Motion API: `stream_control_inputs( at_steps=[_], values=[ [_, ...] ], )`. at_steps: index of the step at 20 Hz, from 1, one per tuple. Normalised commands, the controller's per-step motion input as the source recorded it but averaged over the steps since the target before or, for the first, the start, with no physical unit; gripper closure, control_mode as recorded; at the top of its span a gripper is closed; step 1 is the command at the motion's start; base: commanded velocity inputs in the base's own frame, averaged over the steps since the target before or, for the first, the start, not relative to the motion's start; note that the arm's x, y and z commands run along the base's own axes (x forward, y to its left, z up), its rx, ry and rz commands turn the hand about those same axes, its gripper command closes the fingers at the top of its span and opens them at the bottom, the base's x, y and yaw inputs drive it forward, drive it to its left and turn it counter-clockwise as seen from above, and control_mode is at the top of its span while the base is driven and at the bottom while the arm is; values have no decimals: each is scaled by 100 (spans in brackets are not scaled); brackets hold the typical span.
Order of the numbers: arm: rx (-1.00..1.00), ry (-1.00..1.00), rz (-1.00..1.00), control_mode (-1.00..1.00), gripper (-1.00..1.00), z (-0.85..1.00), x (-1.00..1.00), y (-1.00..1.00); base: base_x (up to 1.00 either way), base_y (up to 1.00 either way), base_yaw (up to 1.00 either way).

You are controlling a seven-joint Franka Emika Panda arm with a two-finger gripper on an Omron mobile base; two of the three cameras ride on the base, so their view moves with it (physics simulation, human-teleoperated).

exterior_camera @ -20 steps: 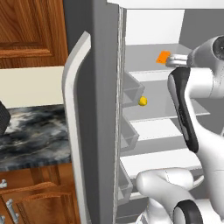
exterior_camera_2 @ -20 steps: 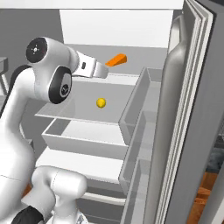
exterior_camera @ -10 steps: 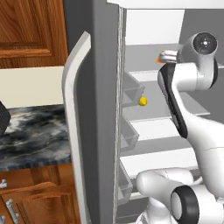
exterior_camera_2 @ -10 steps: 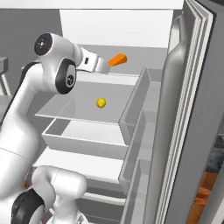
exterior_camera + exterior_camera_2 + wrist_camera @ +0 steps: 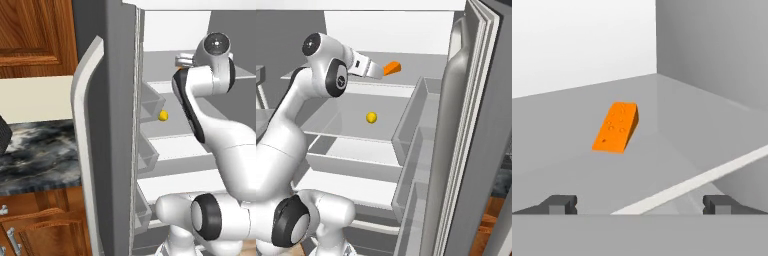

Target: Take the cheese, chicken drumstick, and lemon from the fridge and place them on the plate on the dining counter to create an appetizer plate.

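In the left base view the arm's wrist and gripper cover part of the upper shelf; the gripper's fingers are in view there and only a sliver of the cheese can be made out. In the right base view the gripper [image 5: 377, 70] overlaps the near end of the cheese [image 5: 392, 67], so whether they touch cannot be told. The fridge [image 5: 117, 130] is cut off at top and bottom in both base views, and its door handle [image 5: 82, 125] runs out of the bottom edge.
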Motion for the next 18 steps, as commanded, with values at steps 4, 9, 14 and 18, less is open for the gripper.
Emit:
stream_control_inputs(
  at_steps=[4,9,14,18],
  values=[
    [1,2,-4,-100,-100,-4,32,0,0,0,0],
    [2,1,-2,-100,-100,-14,30,0,0,0,0],
    [2,0,-2,-100,-100,-16,32,0,0,0,0],
    [2,0,-4,-100,-100,-12,32,0,0,0,0]
  ],
)
